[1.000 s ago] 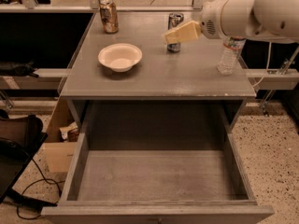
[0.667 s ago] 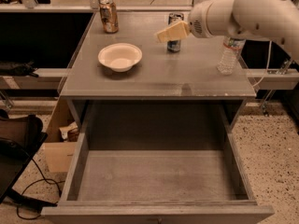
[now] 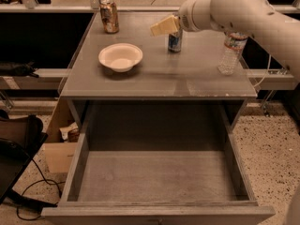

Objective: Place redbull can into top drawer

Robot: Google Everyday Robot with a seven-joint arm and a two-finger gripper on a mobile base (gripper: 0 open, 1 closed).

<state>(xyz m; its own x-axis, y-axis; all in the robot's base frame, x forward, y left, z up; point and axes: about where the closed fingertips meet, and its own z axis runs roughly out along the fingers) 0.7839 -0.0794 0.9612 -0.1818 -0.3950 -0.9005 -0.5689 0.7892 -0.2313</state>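
Observation:
The redbull can (image 3: 175,41) stands upright on the grey cabinet top (image 3: 187,76), toward the back and right of the middle. My gripper (image 3: 162,26) hangs just above and to the left of the can's top, and the white arm reaches in from the upper right. The can's upper part is hidden behind the gripper. The top drawer (image 3: 159,177) is pulled fully open below the cabinet top, with its flat grey bottom bare.
A white bowl (image 3: 120,56) sits on the left of the top. An orange-brown can (image 3: 109,16) stands at the back left. A clear water bottle (image 3: 230,50) stands at the right. A cardboard box (image 3: 58,153) and a black object (image 3: 16,144) lie on the floor to the left.
My gripper has moved left across the cabinet top, from right of the redbull can to just above and left of it. The can has not moved.

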